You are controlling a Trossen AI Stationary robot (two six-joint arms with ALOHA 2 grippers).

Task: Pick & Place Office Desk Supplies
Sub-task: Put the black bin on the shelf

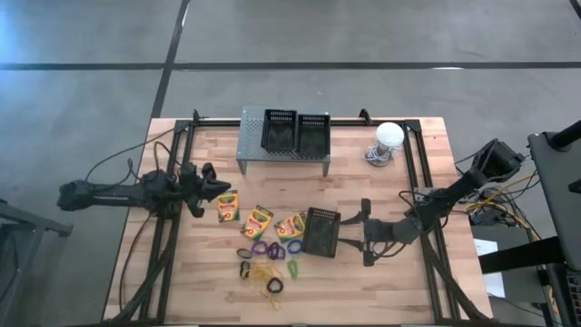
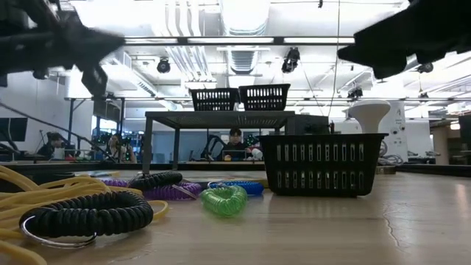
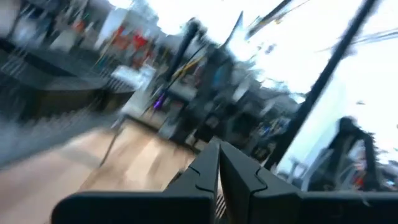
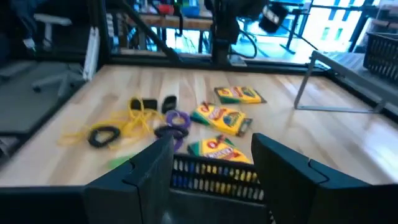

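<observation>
Nothing sorted yet: crayon boxes (image 1: 259, 219), loops (image 1: 263, 248) and yellow bands (image 1: 264, 272) lie loose mid-table. Right gripper (image 1: 365, 233), fingers half open, is just right of the near basket (image 1: 321, 231); left gripper (image 1: 211, 186) pinched empty, far-left.

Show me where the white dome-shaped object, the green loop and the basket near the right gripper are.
white dome-shaped object (image 1: 389, 135): high view, top of the dome.
green loop (image 2: 224, 199): low view, middle of the coil.
basket (image 1: 321, 231): high view, its mesh floor.
right gripper (image 1: 366, 233): high view, between its open fingers.
</observation>
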